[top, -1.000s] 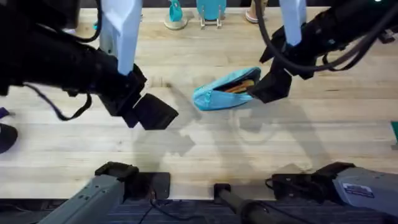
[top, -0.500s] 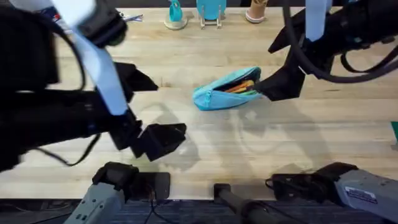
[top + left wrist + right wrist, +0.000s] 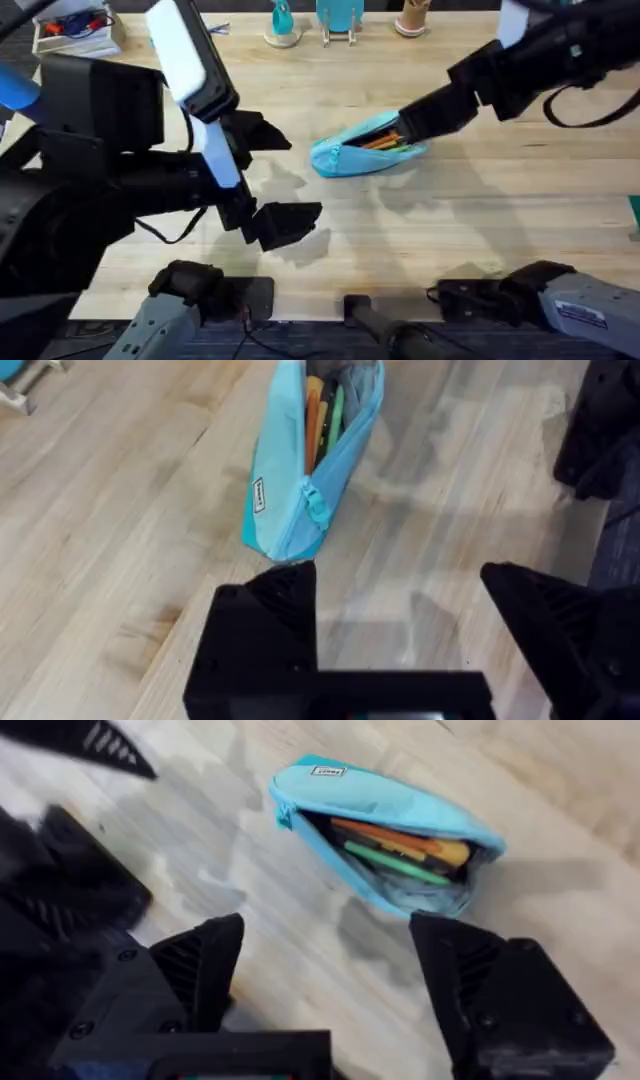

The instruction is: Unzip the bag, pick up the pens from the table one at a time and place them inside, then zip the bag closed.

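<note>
Right gripper [image 3: 325, 985] wide, above bag [image 3: 385, 830], ready for zip. Several pens [image 3: 395, 845] inside. Left gripper [image 3: 400, 630] wide, waiting.

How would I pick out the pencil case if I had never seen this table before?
Start with the wide pale wooden table and look near its middle, toward the far side. There lies the light blue fabric pouch, long and soft, next to the right hand. Its zipper is open, and an orange pen and a green pen show inside.
</note>
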